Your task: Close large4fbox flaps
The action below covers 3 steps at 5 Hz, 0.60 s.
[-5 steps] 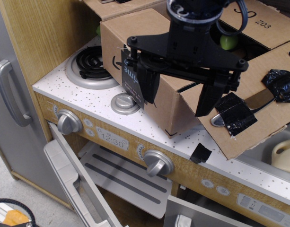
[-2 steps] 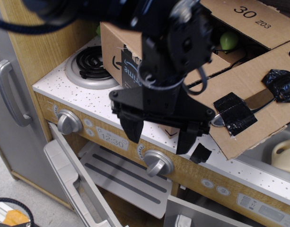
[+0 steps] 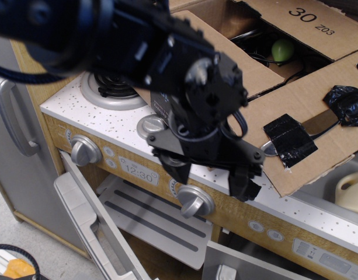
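Note:
The large4fbox (image 3: 256,69) is a brown cardboard box on the toy kitchen counter, open at the top, and my arm hides most of its front side. The far flap printed "30 Z03" (image 3: 301,23) leans back and away. The wide near flap (image 3: 325,125) with black tape patches (image 3: 289,139) hangs out toward the front right. A green ball (image 3: 282,50) lies inside the box. My gripper (image 3: 208,175) is open, with its fingers spread wide, low in front of the box's near corner over the counter's front edge. It holds nothing.
A stove burner (image 3: 103,90) and a silver disc (image 3: 148,125) are on the white counter (image 3: 68,108). Silver knobs (image 3: 85,150) (image 3: 193,201) and a clock display (image 3: 138,172) line the front. The oven door (image 3: 91,224) hangs open below. A cream jug (image 3: 351,192) sits at the right and a grey fridge handle (image 3: 9,116) at the left.
My arm has come almost straight down in front of the box's near corner. The gripper stayed open. The flaps have not moved.

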Motion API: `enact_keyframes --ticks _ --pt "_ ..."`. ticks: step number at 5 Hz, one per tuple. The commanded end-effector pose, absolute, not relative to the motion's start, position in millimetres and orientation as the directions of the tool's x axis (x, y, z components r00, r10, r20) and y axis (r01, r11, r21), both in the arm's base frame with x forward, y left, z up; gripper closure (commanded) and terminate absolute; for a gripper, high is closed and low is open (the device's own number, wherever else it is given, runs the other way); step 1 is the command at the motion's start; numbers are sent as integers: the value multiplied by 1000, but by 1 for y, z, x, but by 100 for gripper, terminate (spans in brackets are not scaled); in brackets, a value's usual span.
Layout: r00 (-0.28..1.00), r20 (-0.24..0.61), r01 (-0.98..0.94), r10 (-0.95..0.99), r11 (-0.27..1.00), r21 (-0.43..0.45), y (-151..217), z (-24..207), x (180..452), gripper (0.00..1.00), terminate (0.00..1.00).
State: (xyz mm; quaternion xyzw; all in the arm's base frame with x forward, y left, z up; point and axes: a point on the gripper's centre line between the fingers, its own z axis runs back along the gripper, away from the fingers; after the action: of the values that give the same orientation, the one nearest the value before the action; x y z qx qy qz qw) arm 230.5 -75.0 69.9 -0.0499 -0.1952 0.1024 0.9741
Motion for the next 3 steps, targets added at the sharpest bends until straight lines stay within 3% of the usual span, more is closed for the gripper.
enact_keyframes --ticks 1,3 --pt "853 489 -100 182 977 -190 -97 72 250 0 0" --pt "830 545 -40 118 987 -154 -109 76 249 0 0"
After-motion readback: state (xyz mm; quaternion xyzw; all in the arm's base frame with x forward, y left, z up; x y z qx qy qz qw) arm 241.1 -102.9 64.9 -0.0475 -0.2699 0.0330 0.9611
